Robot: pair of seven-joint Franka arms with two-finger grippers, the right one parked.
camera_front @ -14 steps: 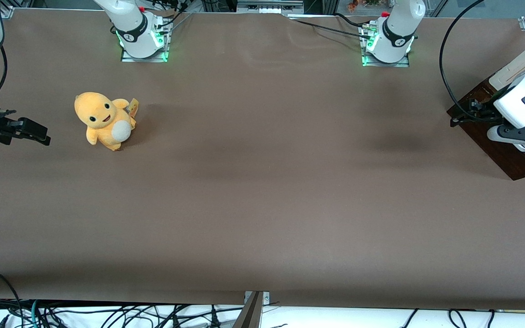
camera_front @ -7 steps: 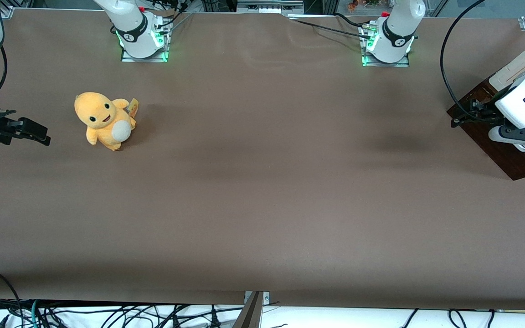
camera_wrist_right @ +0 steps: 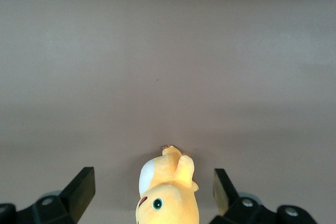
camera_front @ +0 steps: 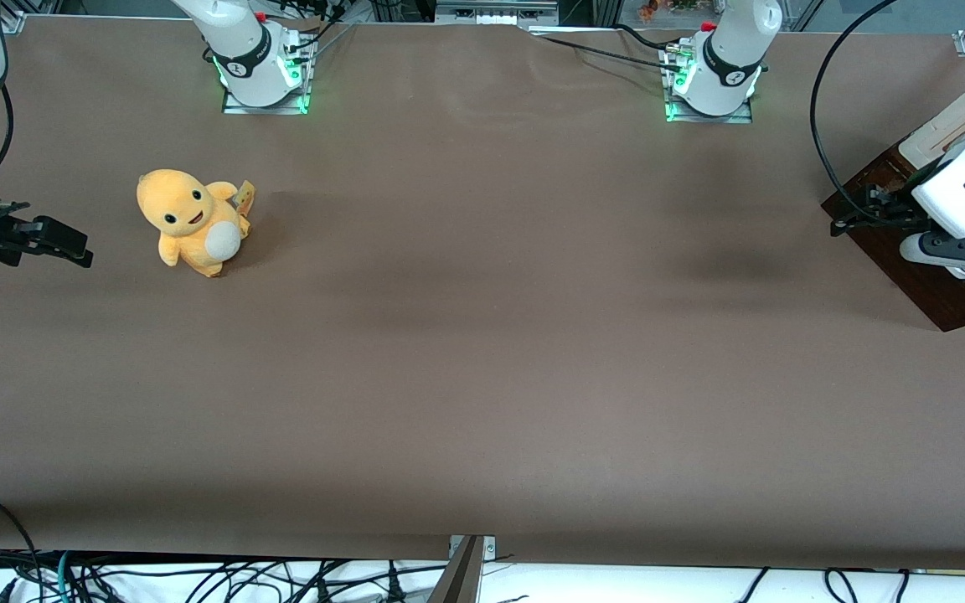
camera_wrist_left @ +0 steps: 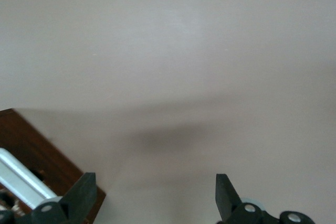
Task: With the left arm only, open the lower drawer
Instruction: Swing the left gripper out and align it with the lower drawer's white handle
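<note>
The lower drawer's dark brown wood-grain front (camera_front: 935, 293) lies at the working arm's end of the table. In the left wrist view a corner of that front (camera_wrist_left: 31, 145) shows with the long white bar handle (camera_wrist_left: 21, 182) on it. The left arm (camera_front: 964, 193) hangs over this brown panel. Its black gripper (camera_front: 855, 216) reaches past the panel's corner over bare table. The gripper (camera_wrist_left: 155, 182) is open, with its fingers wide apart and only tabletop between them. One finger (camera_wrist_left: 84, 192) stands beside the wood corner, close to the handle. The drawer's inside is hidden.
A cream panel (camera_front: 952, 117) rises beside the brown front, farther from the front camera. A yellow plush toy (camera_front: 193, 222) sits toward the parked arm's end. Two arm bases (camera_front: 709, 84) stand along the table's back edge. A black cable (camera_front: 817, 126) loops from the left arm.
The left arm's wrist and gripper have crept slightly toward the working arm's end of the table. Nothing else has moved.
</note>
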